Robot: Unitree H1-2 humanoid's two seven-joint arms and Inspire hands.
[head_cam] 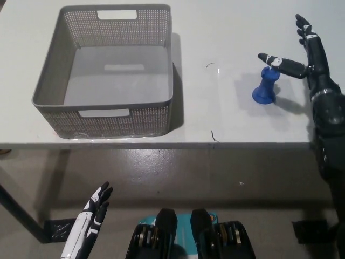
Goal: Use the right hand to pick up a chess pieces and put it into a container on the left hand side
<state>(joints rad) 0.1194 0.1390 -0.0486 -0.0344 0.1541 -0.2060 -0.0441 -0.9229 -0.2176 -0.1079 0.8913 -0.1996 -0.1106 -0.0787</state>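
- Chess piece: we see one blue piece, shaped like a small castle tower, standing upright on the tabletop toward its right side, closer to the front edge than the back edge.
- Our black right hand is above the tabletop, just right of the piece. Its fingers are spread wide apart. One finger reaches out to the left and crosses over the top of the piece. We cannot tell if it touches the top or only floats above it.
- Nothing is held yet. The piece is not pinched from two sides.
- Our white left hand rests low, below the front edge of the tabletop on the left, with its fingers a little apart and empty.
- The gray basket sits at the front edge of the tabletop, on the left, well apart from the piece. It looks empty inside.
- What could go wrong: we think the piece is tall with a small round foot, so a push on its top could tip it over. Then it might roll toward the front edge and fall off.
- If the fingers close too high, the piece could slip out.
- The basket is far away, so a weak hold could drop the piece on the way.
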